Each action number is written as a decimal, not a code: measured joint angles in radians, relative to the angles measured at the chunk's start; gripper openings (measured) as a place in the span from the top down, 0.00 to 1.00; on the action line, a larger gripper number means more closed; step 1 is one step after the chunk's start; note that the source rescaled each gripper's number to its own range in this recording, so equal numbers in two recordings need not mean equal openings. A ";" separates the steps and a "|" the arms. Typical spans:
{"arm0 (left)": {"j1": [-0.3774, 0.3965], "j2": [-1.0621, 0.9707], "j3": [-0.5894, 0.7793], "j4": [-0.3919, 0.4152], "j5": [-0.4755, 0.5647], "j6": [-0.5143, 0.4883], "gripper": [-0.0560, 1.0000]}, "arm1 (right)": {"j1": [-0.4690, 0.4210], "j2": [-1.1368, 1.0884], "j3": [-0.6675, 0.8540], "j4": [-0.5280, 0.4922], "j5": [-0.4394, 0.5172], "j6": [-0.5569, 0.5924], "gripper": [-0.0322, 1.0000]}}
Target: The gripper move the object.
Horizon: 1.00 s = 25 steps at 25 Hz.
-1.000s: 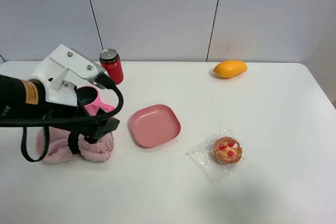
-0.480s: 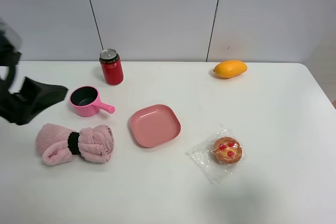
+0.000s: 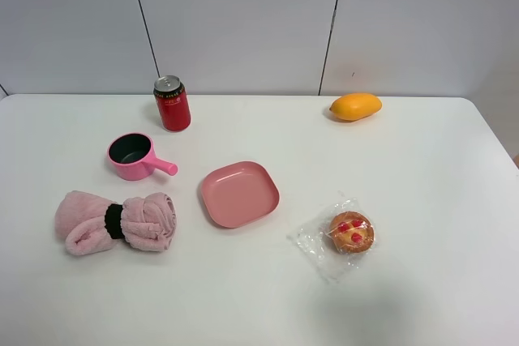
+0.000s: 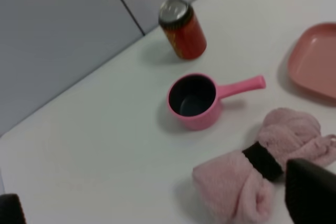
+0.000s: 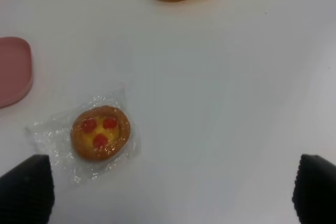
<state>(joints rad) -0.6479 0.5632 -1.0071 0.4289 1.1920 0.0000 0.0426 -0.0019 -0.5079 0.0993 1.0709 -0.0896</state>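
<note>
Towel roll [image 3: 115, 222] lies just below the pink handled cup [image 3: 134, 155], long axis crosswise; the left hand [image 4: 152, 203], fingers spread and released, hovers nearest.

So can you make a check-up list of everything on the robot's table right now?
Surface: white table, no spills seen.
Job's things: pink rolled towel with a black band, lying flat, nothing holding it.
Clutter: pink cup, red can, pink plate, wrapped tart, mango.
Grippers: left tool and right tool open, empty, seen only in the wrist views.
Cables: nothing seen.
Surroundings: grey panelled wall.
</note>
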 joint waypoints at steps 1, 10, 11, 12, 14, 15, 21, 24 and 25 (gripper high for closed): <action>0.000 0.000 0.000 -0.005 0.011 0.000 0.01 | 0.000 0.000 0.000 0.000 0.000 0.000 0.00; 0.189 -0.010 0.000 -0.142 0.021 0.000 0.01 | 0.000 0.000 0.000 0.000 0.000 0.000 0.00; 0.242 -0.010 0.000 -0.164 0.022 0.000 0.01 | 0.000 0.000 0.000 0.000 0.000 0.000 0.00; 0.292 -0.010 0.000 -0.191 0.022 0.000 0.01 | 0.000 0.000 0.000 0.000 0.000 0.000 0.00; 0.374 -0.014 0.000 -0.230 0.022 0.000 0.01 | 0.000 0.000 0.000 0.000 0.000 0.000 0.00; 0.411 -0.021 0.001 -0.237 0.022 0.000 0.01 | 0.000 0.000 0.000 0.000 0.000 0.000 0.00; 0.532 -0.116 0.104 -0.272 0.022 0.000 0.01 | 0.000 0.000 0.000 0.000 0.000 0.000 0.00; 0.547 -0.175 0.207 -0.294 0.022 0.000 0.01 | 0.000 0.000 0.000 0.000 0.000 0.000 0.00; 0.548 -0.195 0.236 -0.299 0.022 0.000 0.01 | 0.000 0.000 0.000 0.000 0.000 0.000 0.00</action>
<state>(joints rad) -0.1002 0.3679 -0.7711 0.1298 1.2144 0.0000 0.0426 -0.0019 -0.5079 0.0993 1.0709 -0.0896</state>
